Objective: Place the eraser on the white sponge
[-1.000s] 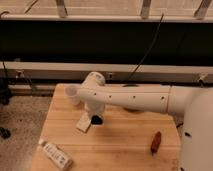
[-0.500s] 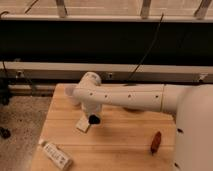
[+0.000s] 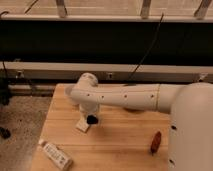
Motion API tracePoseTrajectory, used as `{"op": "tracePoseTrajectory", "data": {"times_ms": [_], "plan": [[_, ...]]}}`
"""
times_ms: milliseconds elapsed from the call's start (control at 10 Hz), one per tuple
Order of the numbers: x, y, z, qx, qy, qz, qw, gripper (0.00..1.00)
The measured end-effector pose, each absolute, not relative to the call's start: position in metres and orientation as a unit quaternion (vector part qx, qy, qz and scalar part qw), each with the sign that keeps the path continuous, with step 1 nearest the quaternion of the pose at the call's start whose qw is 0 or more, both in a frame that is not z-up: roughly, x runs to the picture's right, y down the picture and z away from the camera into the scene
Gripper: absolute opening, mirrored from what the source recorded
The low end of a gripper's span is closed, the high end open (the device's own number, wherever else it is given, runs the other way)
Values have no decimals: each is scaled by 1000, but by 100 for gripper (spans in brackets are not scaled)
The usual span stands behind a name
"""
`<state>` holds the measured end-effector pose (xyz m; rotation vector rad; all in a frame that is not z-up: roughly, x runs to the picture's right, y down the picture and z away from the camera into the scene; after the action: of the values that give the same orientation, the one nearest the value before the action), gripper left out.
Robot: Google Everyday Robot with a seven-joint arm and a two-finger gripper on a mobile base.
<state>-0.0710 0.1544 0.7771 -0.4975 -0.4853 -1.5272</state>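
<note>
In the camera view my white arm (image 3: pixel 125 96) reaches from my rounded body (image 3: pixel 192 130) at the right edge out to the left across the wooden table (image 3: pixel 125 145), and bends downward at the wrist near the table's far left part. My end effector (image 3: pixel 91 118) hangs below that bend, low over the table, and I cannot tell how far open it is or whether it has hold of anything. At its lower tip sits a small dark lump (image 3: pixel 93 120); I cannot tell whether this is the thing I am to place or a part of my own tool. The white sponge (image 3: pixel 83 125) lies flat on the table just beside that dark lump, on its left, and looks to be touching it or very nearly so; its upper end is hidden behind my end effector. Near the table's front left corner lies a longer white labelled bar (image 3: pixel 55 154), set at a slant and well apart from the sponge. Near my body, toward the front right of the table, lies a small reddish-brown object (image 3: pixel 156 142). Behind the table runs a dark wall panel (image 3: pixel 75 45) with a black cable (image 3: pixel 148 49) hanging across it, and speckled grey floor (image 3: pixel 22 120) shows on the left.
</note>
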Motion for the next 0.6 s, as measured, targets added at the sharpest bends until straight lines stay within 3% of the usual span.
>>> {"op": "tracePoseTrajectory", "data": {"times_ms": [600], "plan": [[-82,159,788,-214,-219,-689,656,20]]}}
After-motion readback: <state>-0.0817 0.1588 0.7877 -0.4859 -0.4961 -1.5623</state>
